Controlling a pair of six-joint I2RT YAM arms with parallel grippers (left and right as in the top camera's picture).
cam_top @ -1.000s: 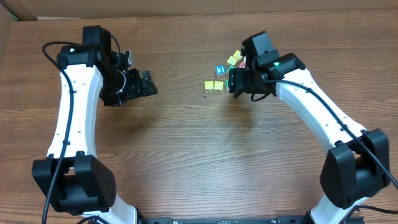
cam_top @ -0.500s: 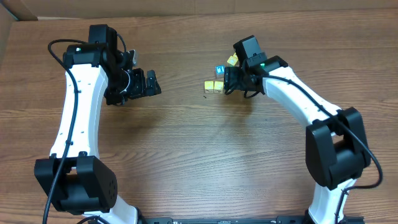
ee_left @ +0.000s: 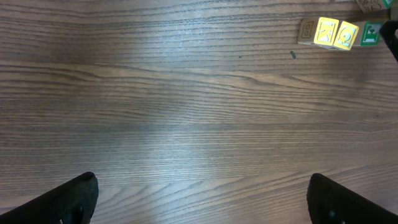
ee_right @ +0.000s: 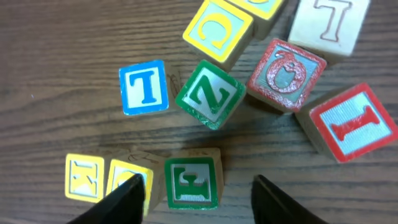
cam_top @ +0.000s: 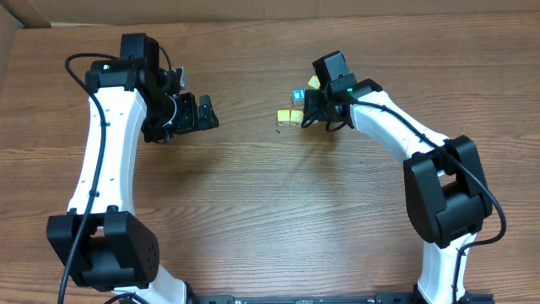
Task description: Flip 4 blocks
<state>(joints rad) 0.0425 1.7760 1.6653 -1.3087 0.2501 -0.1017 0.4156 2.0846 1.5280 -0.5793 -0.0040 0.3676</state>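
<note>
Looking through the right wrist camera, you see the right tool (ee_right: 198, 183) spread. Its dark fingers (ee_right: 127, 200) stand on either side of the green E block (ee_right: 191, 182), with bare wood showing in both gaps, so nothing is pinched. Only the fingertips show; the lower edge cuts off the rest.

The finger on the picture's left covers part of the second yellow block (ee_right: 123, 172), so you cannot read its letter. The yellow K block (ee_right: 84, 177) sits just beside it, and the three form a row on the tabletop (ee_right: 62, 50).

Above the row lie the blue T block (ee_right: 144, 87), the skewed green N block (ee_right: 209, 94), the yellow C block (ee_right: 217, 30) and the red I block (ee_right: 351, 122). The top edge clips the cream T block (ee_right: 329, 22).

From overhead, the right tool hides most of this cluster, and the few cubes peeking out are too small to read.

The left tool (cam_top: 207, 112) hovers well apart to the left, spread wide. Its wrist view gives you only two finger corners at the bottom. The row sits far off at the top right, where a dark shape at the frame edge cuts into the green block.
</note>
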